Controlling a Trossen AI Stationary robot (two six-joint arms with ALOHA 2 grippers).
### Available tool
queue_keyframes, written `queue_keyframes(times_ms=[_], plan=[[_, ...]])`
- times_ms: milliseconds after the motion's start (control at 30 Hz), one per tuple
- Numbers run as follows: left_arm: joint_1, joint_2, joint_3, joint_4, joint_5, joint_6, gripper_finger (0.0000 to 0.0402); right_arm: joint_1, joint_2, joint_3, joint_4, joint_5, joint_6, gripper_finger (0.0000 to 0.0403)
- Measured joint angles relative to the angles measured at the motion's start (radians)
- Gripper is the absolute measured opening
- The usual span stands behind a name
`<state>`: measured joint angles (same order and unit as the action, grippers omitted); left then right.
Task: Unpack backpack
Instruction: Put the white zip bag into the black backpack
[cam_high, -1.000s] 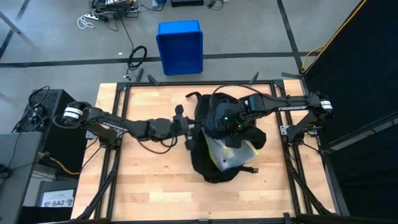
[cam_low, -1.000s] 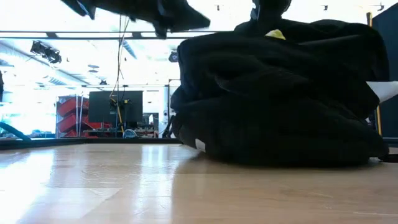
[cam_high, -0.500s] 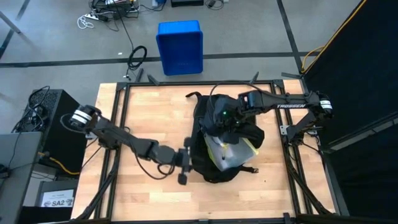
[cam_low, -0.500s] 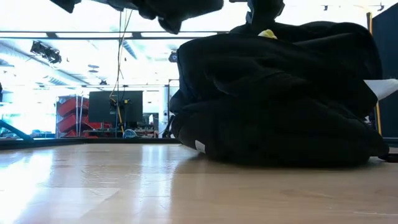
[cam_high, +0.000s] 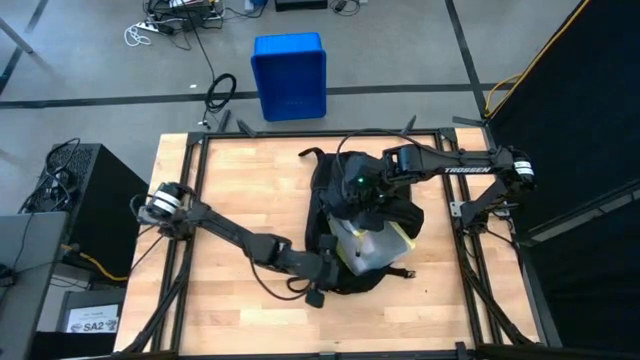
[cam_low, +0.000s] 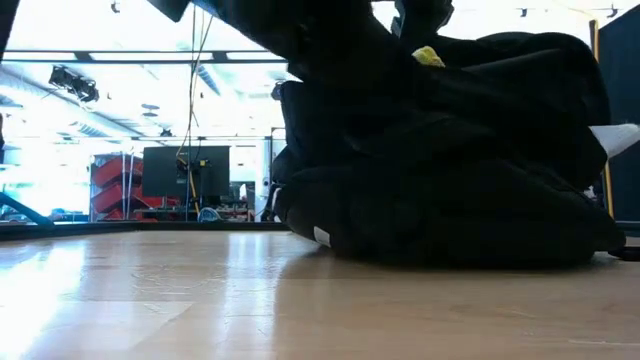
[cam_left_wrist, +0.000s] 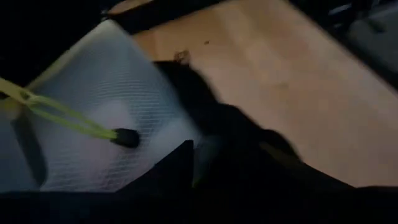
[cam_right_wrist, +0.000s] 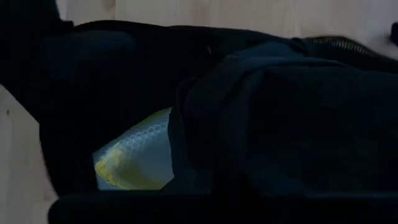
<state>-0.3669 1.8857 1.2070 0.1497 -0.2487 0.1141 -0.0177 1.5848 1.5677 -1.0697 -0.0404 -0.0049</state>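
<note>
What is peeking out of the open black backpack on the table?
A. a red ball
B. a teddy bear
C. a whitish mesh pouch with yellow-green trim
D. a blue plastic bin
C: the high view shows a whitish mesh pouch with yellow-green trim in the opening of the backpack; the blue bin stands on the floor beyond the table.

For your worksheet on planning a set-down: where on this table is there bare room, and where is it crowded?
Free: the wood of the table beyond the left arm, and the strip along the near edge. The narrow strip right of the backpack also looks bare. Crowded: the middle, where the left gripper and right gripper meet the backpack.
</note>
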Motion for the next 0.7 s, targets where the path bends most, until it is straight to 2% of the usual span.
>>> queue_keyframes(times_ms=[133,233,433,567,700], plan=[[0.027,0.017,0.016,-0.076,-0.041,-0.047,0.0155,0.004,-0.013,0.022,-0.013,0.003,-0.062,0.0017],[0.037,0.018,0.016,-0.093,-0.046,-0.051,0.0130,0.024,-0.019,0.037,-0.062,0.021,-0.131,0.0049],[0.035,0.018,0.016,-0.107,-0.045,-0.036,0.0019,0.070,-0.020,0.043,-0.198,0.173,-0.171,0.0155],[0.036,0.018,0.016,-0.119,-0.048,-0.031,0.0004,0.102,-0.047,0.048,-0.295,0.239,-0.119,0.0228],[0.039,0.018,0.016,-0.124,-0.048,-0.014,0.0001,0.137,-0.077,0.091,-0.373,0.251,-0.007,0.0274]])
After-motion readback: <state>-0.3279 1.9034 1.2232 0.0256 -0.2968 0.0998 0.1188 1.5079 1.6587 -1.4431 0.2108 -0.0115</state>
